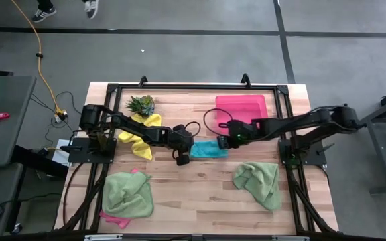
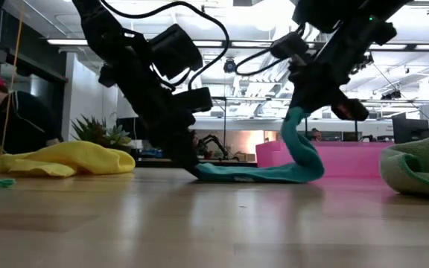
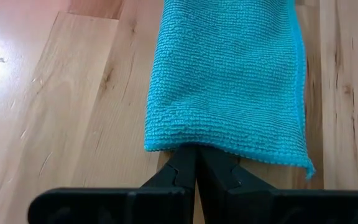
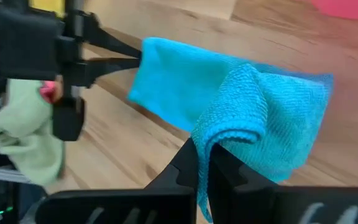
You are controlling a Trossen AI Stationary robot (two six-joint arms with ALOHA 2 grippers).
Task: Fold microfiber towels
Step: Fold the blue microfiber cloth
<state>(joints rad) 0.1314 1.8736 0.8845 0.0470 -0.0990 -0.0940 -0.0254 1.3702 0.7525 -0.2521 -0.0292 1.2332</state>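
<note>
**Teal towel pinched at both ends, right end lifted for the fold**

Low view, nearest first: bare wooden table (image 2: 214, 223), then the teal towel (image 2: 263, 173) lying as a flat strip on the boards, its long axis running from one gripper to the other. The left gripper (image 2: 194, 170) pins one end down at table level, fingers closed on the hem. From that anchor the cloth runs flat toward the right gripper (image 2: 298, 113), which has its fingers shut on the other end and holds it up off the table, so the towel curls upward there in a hook.

The left wrist view confirms the pinch: closed fingers (image 3: 194, 171) meet at the towel's edge and the cloth stretches straight away from them. In the right wrist view the raised end drapes over closed fingertips (image 4: 199, 163), with the left gripper showing beyond at the far end.

The fold turns, I judge, on one relation: the lifted end must travel along the towel's long axis toward the left gripper's pinned end (the right arm is the free one; the left serves as the hinge).

Beyond the teal towel sit the yellow towel (image 2: 69, 158) and the pink tray (image 2: 348, 158); a light green towel (image 2: 421, 165) lies off to the side.
</note>
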